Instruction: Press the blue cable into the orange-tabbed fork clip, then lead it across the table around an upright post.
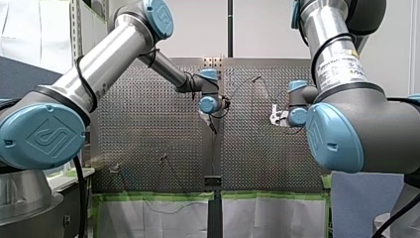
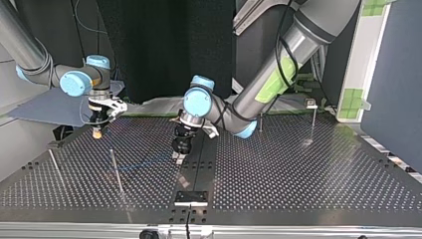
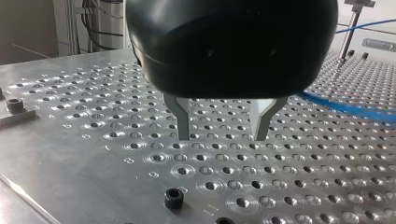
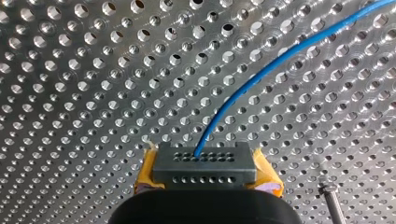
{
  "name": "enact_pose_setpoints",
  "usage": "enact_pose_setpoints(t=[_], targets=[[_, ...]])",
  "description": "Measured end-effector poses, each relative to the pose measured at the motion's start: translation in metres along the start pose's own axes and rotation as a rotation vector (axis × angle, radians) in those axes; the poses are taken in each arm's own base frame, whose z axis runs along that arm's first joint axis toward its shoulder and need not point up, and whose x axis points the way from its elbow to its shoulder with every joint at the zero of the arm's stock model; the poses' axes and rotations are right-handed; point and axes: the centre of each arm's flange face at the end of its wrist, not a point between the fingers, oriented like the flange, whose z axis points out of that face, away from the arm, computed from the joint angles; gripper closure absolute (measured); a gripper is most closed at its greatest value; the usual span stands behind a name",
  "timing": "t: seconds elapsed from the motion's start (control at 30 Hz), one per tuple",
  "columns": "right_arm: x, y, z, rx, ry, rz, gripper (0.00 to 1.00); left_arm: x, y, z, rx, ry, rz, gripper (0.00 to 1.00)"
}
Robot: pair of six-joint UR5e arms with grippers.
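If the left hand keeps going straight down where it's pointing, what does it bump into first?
My left hand would likely hit the bare perforated table first, just under its open fingers. The blue cable lies off to one side.

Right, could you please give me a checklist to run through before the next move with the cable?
1. Is the cable gripped by my right gripper? Ok: its yellow-padded fingers are closed on it.
2. Is my left gripper free? Ok: its fingers are open and empty above the table.
3. Is the orange-tabbed clip located? Cannot tell: no orange tab shows in any view.
4. Is the cable seated in the clip? Cannot tell, for the same reason.
5. Is a post standing upright? Ok, in the top view.
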Motion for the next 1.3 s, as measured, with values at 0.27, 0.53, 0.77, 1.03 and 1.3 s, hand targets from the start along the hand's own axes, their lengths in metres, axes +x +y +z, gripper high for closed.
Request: enact_pose_setpoints(t=[0.27, 0.53, 0.77, 1.03, 1.3], targets=[[-0.004, 0.001, -0.001, -0.002, -0.002, 0.002, 1.00, 0.000, -0.001, 0.000, 0.001, 0.000, -0.001, 0.38], [-0.038, 0.005, 0.002, -0.008, -0.002, 0.032, 1.00, 0.000, -0.001, 0.000, 0.001, 0.000, -0.001, 0.38], [-0.077, 0.012, 0.014, -0.012, 0.008, 0.093, 1.00, 0.000, 0.000, 0.000, 0.000, 0.000, -0.001, 0.38], [-0.098, 0.032, 0.047, -0.036, 0.070, 0.103, 1.00, 0.000, 0.000, 0.000, 0.000, 0.000, -0.001, 0.38], [-0.116, 0.050, 0.077, -0.063, 0.115, 0.090, 1.00, 0.000, 0.001, 0.000, -0.001, 0.003, -0.001, 0.38]])
